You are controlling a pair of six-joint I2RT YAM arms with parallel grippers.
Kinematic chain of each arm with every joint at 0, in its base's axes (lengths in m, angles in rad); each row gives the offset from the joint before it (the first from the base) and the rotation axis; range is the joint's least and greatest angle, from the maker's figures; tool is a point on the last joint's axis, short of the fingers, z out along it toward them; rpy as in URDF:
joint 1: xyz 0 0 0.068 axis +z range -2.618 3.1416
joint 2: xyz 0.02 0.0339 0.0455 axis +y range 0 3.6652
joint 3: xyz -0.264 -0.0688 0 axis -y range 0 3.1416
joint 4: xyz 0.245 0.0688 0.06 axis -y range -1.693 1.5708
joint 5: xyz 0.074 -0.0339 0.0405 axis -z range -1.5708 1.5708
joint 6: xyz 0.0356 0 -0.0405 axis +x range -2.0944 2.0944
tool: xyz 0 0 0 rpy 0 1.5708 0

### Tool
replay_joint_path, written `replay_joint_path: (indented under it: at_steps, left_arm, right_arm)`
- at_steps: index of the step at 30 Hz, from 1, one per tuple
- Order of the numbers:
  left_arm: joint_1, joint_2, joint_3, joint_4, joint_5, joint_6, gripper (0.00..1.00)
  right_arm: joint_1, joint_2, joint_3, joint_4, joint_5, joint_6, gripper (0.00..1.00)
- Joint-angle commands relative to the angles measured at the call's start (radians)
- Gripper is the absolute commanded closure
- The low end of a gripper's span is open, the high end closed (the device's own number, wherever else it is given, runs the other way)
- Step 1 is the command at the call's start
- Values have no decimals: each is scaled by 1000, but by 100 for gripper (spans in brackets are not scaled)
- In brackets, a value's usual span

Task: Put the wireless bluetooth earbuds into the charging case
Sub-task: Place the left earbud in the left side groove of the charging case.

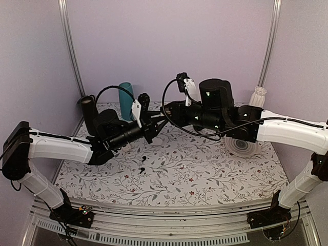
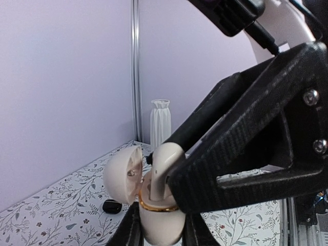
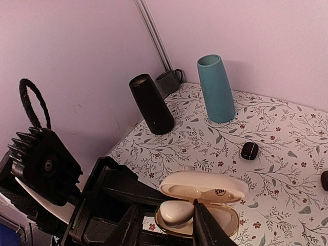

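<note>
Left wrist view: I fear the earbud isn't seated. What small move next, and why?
Probably the right gripper should nudge the earbud deeper: it stands above the gold rim of the open charging case, which the left gripper holds.

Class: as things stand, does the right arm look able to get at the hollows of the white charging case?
Probably yes. The left gripper grips the charging case low, its lid swung back, so the top lies open; the right gripper is over it, a white earbud between its jaws.
</note>
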Motion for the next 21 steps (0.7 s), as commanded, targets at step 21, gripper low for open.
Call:
replay_joint_path:
  at_steps: [21]
  left_arm:
    - [-8,-15,-3,131,-57,-7,100]
  right_arm:
    - [-13,135,262,-425,171,107,58]
